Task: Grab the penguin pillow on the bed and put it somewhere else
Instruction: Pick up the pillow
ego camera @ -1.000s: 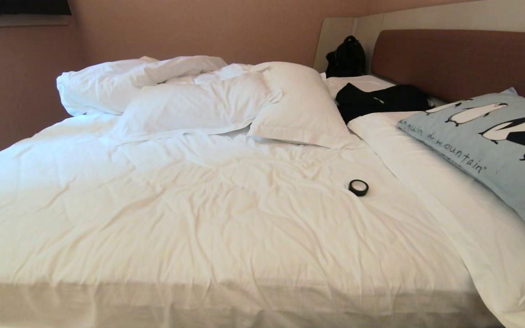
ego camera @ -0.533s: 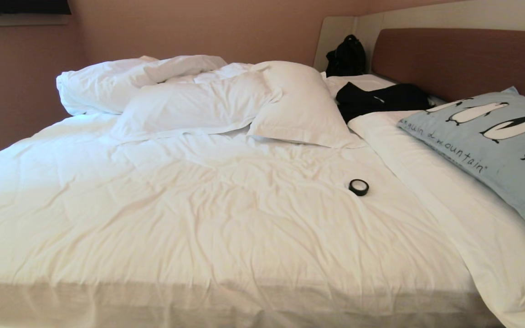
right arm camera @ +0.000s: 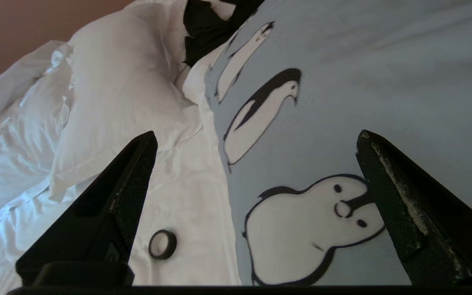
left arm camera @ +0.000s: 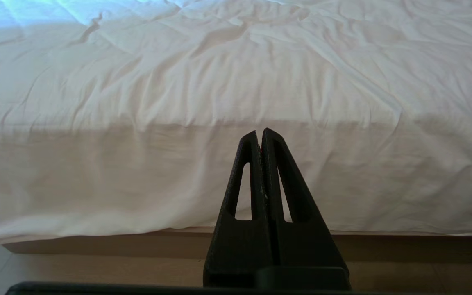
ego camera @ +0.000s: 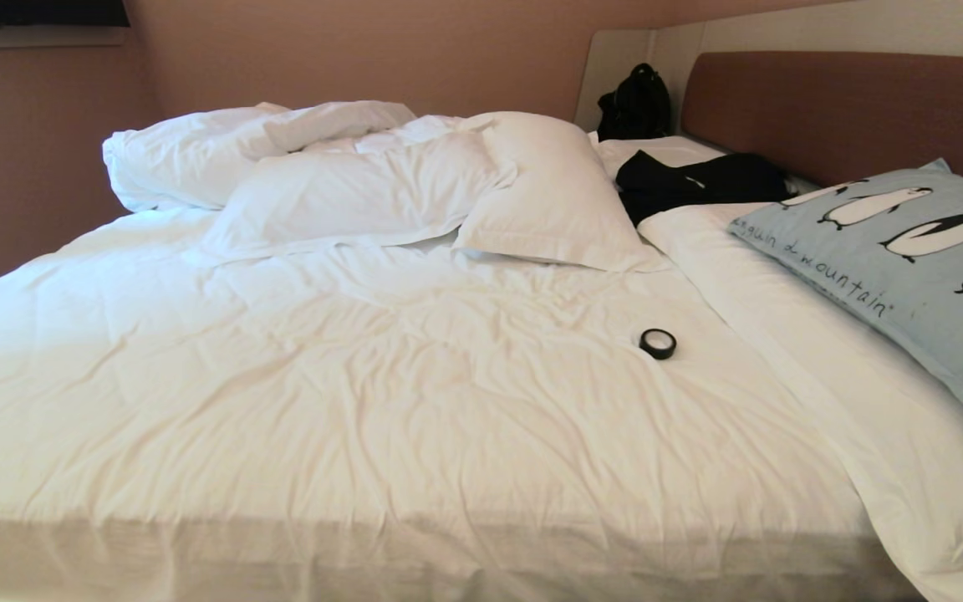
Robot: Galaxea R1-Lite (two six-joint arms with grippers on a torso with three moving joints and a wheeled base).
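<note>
The penguin pillow (ego camera: 908, 284) is pale blue with black-and-white penguins and dark lettering. It lies print side up at the right of the bed (ego camera: 364, 376), leaning towards the brown headboard (ego camera: 849, 109). My right gripper (right arm camera: 257, 136) hangs open over the penguin pillow (right arm camera: 342, 82), close to its inner edge, with nothing between its fingers; it is outside the head view. My left gripper (left arm camera: 259, 132) is shut and empty, parked low and facing the side of the bed (left arm camera: 219, 82).
A black tape roll (ego camera: 658, 344) (right arm camera: 162, 244) lies on the duvet left of the pillow. A black garment (ego camera: 699, 184) lies near the headboard and a black bag (ego camera: 634, 104) stands in the corner. White pillows (ego camera: 548, 192) and bunched bedding fill the far side.
Dark parts of my right arm showed at the head view's right edge over the pillow, then higher up near the headboard; now they are out of that view. The pillow has not moved.
</note>
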